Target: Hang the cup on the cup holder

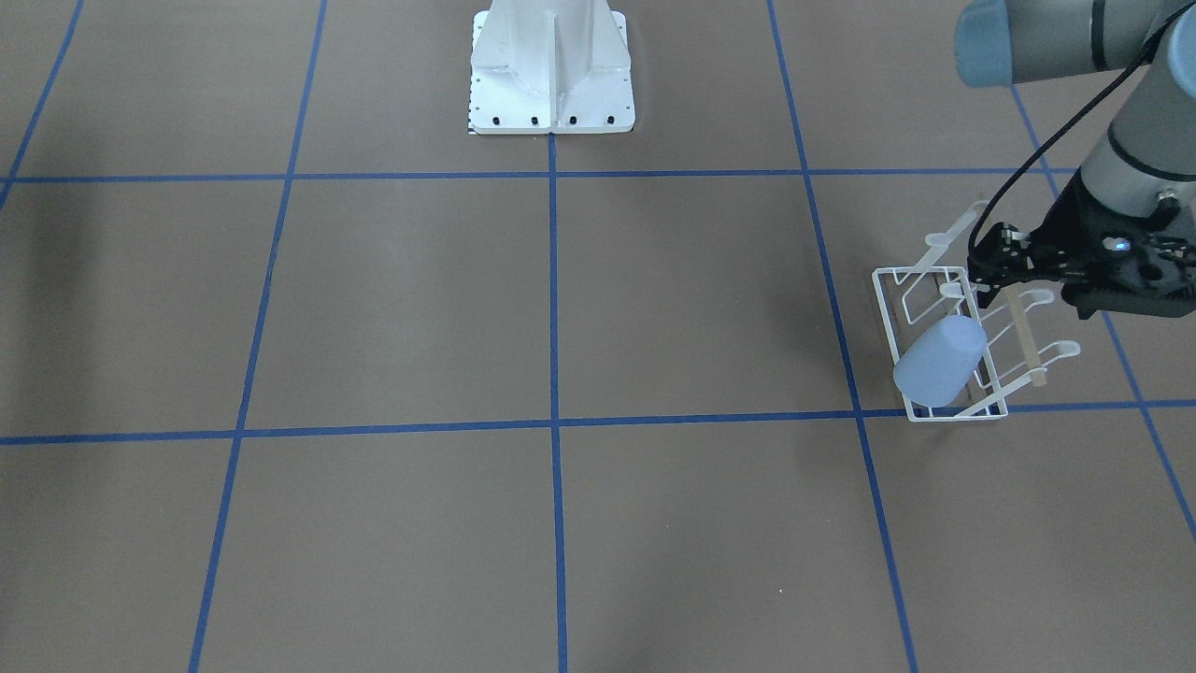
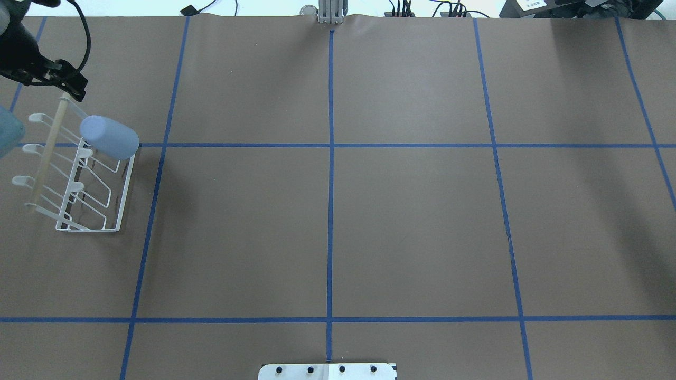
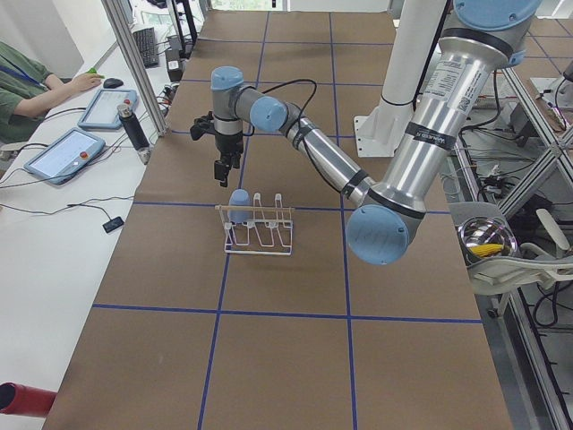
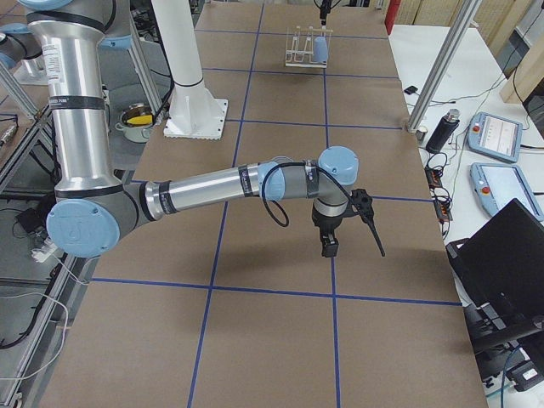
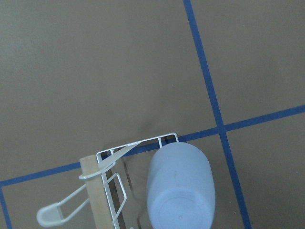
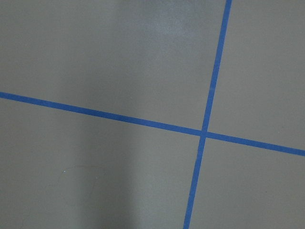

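Tumbler of pale blue plastic, tapered and without a handle (image 2: 109, 137), sits tilted on the white wire rack with rounded-tip prongs and a light wooden rod (image 2: 125, 192), at the rack's upper end in the overhead view, closed base pointing up and to the left; whatever carries it is hidden inside it. In the left wrist view the tumbler (image 5: 181, 186) fills the lower middle, base toward the camera, just right of the rod (image 5: 97, 191) and over the rack's end wire. The rack stands near the left edge of the overhead frame, its lower rim (image 1: 958, 418) close to a blue tape line in the front-facing view. From the rack the brown table with its blue tape grid (image 2: 331, 211) runs to the frame's right edge, with the white robot base (image 2: 327, 372) at bottom centre. The left gripper (image 2: 79, 91) hangs in the upper left corner, just above the rod's far tip and near the tumbler but apart from it, fingers parted and holding nothing. The right gripper (image 4: 327, 246) hovers over the table low in the right-side view, well apart from the rack; I cannot tell how its fingers stand.
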Tool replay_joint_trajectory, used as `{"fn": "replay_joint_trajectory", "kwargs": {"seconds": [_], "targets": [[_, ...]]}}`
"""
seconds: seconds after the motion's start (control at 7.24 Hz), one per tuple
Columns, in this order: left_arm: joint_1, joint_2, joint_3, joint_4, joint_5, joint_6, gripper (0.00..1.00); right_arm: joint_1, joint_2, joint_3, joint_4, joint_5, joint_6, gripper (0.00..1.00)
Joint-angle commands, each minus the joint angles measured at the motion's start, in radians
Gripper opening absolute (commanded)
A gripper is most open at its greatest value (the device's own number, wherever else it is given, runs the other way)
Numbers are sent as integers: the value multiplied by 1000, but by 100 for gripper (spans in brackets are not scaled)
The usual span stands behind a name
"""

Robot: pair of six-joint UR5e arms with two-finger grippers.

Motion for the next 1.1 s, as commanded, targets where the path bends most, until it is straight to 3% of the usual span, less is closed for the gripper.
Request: {"fn": "replay_joint_trajectory", "kwargs": {"seconds": [0.0,0.14,0.55,0.97], "targets": [[-140,83,-23,3,-59,129,99,-1,-28,0,5,-3,-10,100],[-232,176,-17,-14,-130,139,99,-1,-39,-1,5,-2,-10,100],[-374,337,34,-50,-172,262,99,0,-60,-15,4,-5,3,100],[-422,382,236,-193,-172,289,99,26,-91,-17,2,-3,4,100]]}}
